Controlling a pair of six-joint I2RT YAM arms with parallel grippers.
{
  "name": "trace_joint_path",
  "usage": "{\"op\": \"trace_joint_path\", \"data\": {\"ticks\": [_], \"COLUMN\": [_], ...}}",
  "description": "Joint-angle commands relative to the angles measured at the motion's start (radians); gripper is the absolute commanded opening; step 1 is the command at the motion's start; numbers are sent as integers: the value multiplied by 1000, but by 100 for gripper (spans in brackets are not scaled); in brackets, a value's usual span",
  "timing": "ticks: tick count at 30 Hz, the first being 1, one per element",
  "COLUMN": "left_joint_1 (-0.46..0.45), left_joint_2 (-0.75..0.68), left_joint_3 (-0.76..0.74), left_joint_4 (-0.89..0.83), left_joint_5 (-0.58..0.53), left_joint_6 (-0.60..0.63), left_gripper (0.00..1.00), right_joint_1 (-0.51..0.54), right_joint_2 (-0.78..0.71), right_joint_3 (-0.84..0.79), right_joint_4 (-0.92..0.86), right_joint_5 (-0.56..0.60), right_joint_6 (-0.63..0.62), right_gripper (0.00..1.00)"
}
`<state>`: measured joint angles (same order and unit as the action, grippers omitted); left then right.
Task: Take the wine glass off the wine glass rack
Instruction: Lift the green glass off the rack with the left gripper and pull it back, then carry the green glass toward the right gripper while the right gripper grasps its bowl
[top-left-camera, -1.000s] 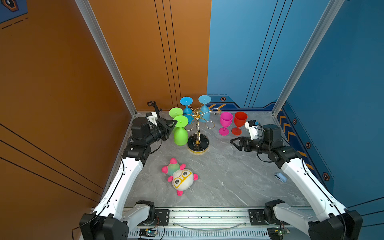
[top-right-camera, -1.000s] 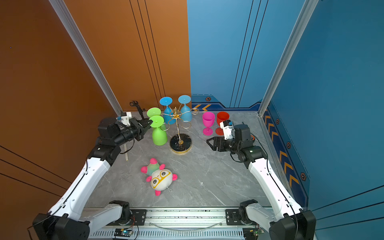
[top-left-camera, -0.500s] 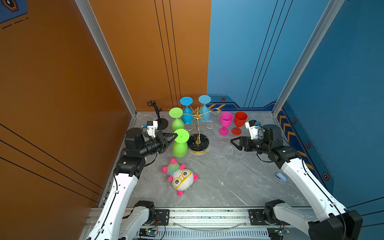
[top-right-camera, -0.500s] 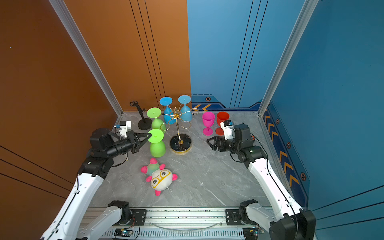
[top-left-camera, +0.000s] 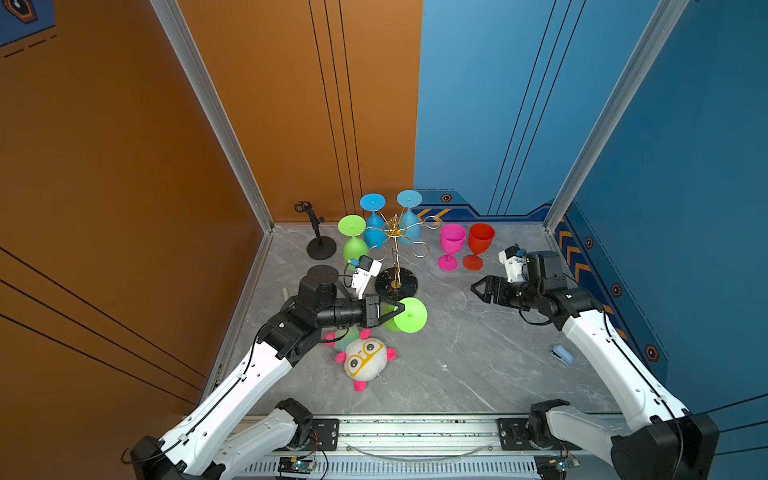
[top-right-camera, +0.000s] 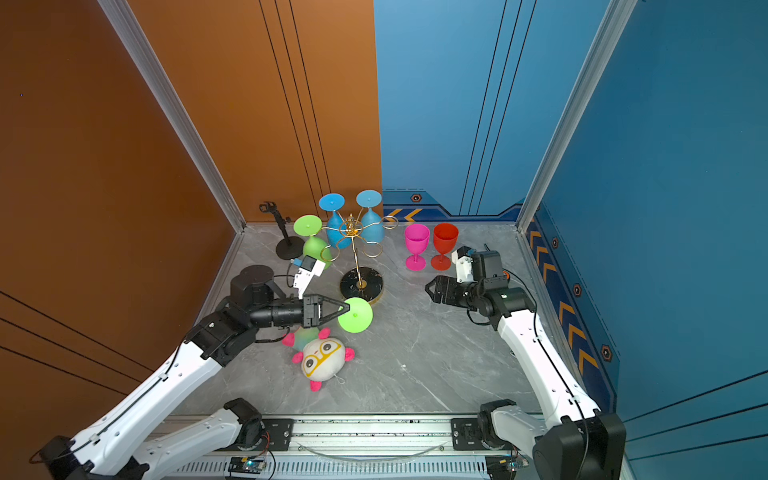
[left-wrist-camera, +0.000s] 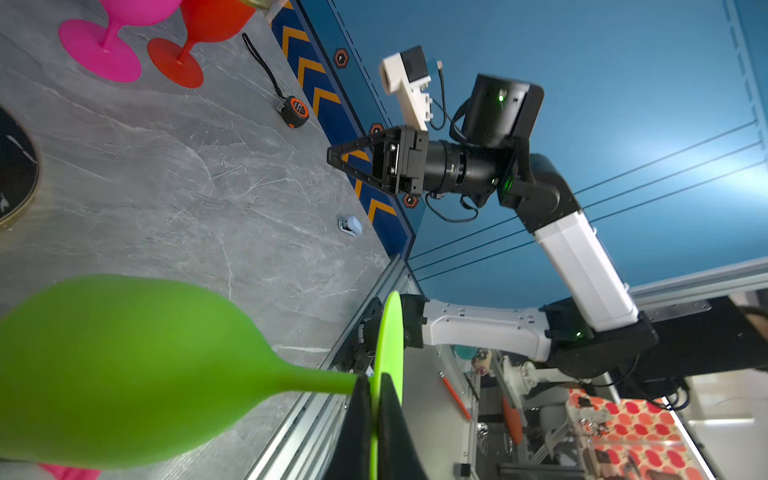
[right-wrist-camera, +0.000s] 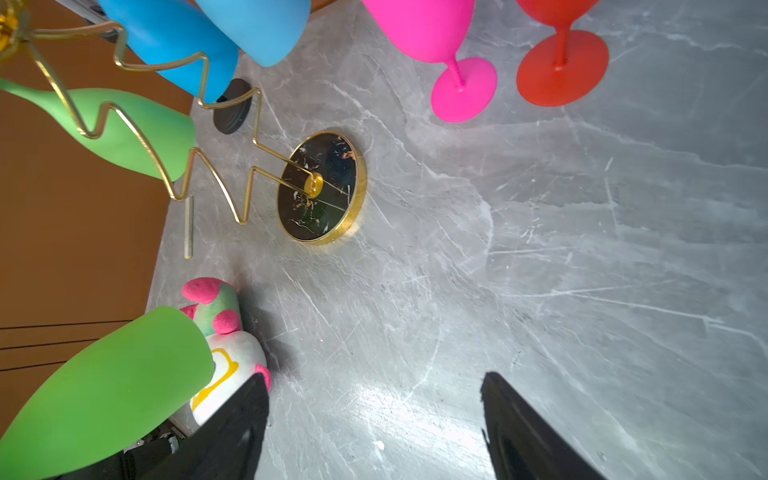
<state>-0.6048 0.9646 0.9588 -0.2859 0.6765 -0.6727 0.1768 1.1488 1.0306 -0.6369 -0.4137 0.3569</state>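
Note:
My left gripper is shut on the thin round foot of a green wine glass. The glass is tilted on its side, off the rack, above the table in front of the base of the wine glass rack. The gold rack carries another green glass and two blue glasses, all upside down. My right gripper hovers open and empty to the right of the rack.
A pink glass and a red glass stand upright at the back right. A plush toy lies just below the held glass. A small black stand is at the back left. A tape measure and a small pale-blue object lie by the right wall.
My left arm has drawn the green glass away from the rack, forward and rightward, and tipped it from hanging upside down onto its side. The right arm has moved only a little.

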Motion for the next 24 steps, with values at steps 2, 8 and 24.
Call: {"op": "trace_joint_path", "data": {"ticks": [2,8,24], "left_joint_1": [-90,-254,-638], "left_joint_2": [55,125,184], "left_joint_3": [64,131,-30], "left_joint_4": [-69,-162,-157], "left_joint_5": [-162,-355,-911], "left_joint_6": [250,542,1297], "left_gripper": [0,0,0], "right_joint_1": [-11,-3,107], "right_joint_2": [14,61,186], "right_joint_3": [54,94,230], "right_joint_4": [-110,-152,-166], "right_joint_5": [67,56,11], "right_joint_6": [-27,-53,-52], "right_gripper": [81,81,79]}}
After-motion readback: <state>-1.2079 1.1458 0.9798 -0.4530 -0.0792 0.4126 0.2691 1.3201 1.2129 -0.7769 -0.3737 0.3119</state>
